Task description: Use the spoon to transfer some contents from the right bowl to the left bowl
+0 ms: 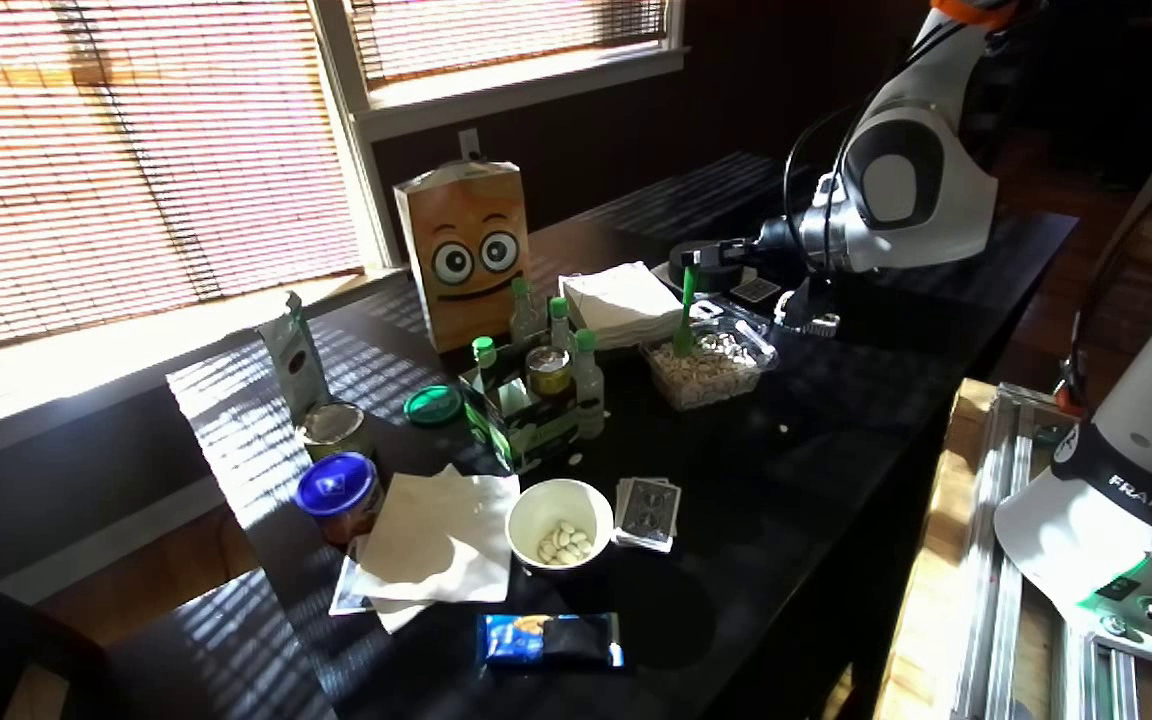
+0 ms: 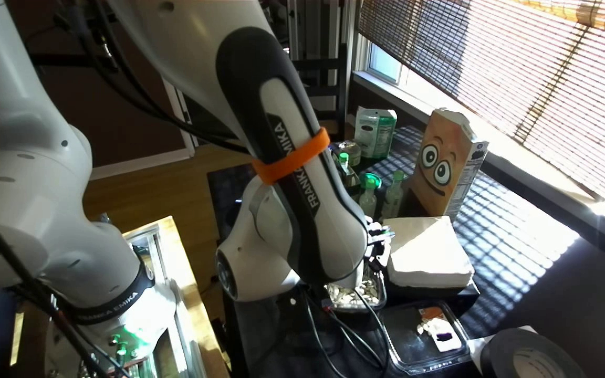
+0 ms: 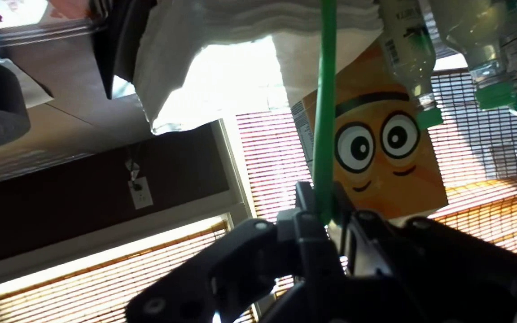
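Observation:
A green spoon [image 1: 687, 300] stands nearly upright, its lower end at the tan crumbly contents of a shallow clear bowl [image 1: 704, 398]. How deep it sits cannot be told. My gripper [image 1: 693, 257] is shut on the top of the spoon's handle, above the bowl. In the wrist view, the spoon [image 3: 326, 103] runs between the fingertips [image 3: 322, 193]. A round white bowl [image 1: 536, 503] with cream pieces at its bottom stands nearer the camera, left of the clear bowl. In an exterior view the arm hides the white bowl and partly covers the clear bowl [image 2: 357, 306].
A bottle caddy [image 1: 528, 440] with green-capped bottles stands between the bowls, toward the window. A napkin stack [image 1: 621, 300] and an orange box [image 1: 466, 260] stand behind. Cards [image 1: 648, 512] and white paper [image 1: 436, 540] flank the white bowl. A clear plastic tray [image 2: 423, 362] lies beside the clear bowl.

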`<state>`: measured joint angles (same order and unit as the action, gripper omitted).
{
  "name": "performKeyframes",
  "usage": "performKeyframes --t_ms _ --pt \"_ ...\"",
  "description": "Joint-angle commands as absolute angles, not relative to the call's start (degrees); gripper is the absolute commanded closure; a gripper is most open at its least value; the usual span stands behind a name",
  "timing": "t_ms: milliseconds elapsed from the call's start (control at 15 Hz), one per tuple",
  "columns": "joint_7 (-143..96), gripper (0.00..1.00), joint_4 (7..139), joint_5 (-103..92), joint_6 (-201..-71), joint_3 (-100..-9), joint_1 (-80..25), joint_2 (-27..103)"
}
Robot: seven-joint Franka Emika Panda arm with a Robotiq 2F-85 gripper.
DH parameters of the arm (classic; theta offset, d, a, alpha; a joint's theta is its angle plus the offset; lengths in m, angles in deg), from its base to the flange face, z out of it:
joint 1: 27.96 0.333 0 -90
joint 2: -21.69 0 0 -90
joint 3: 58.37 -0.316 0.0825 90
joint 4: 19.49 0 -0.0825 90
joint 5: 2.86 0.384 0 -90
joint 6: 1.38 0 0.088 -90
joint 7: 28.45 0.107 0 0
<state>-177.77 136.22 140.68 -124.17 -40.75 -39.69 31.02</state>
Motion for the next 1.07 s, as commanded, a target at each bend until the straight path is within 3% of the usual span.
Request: performKeyframes --t_ms 0,800,933,1000 --pt "-170.49 0.97 136.87 139.68 -120.45 -41.07 -40.53 31.03" --pt "-153.34 0.97 134.53 137.64 -121.35 -39.24 -41.18 38.56" --pt "-152.36 0.63 134.26 138.11 -121.74 -39.00 -40.92 38.91" --pt "-152.34 0.58 134.28 138.34 -122.03 -38.81 -40.87 38.94"
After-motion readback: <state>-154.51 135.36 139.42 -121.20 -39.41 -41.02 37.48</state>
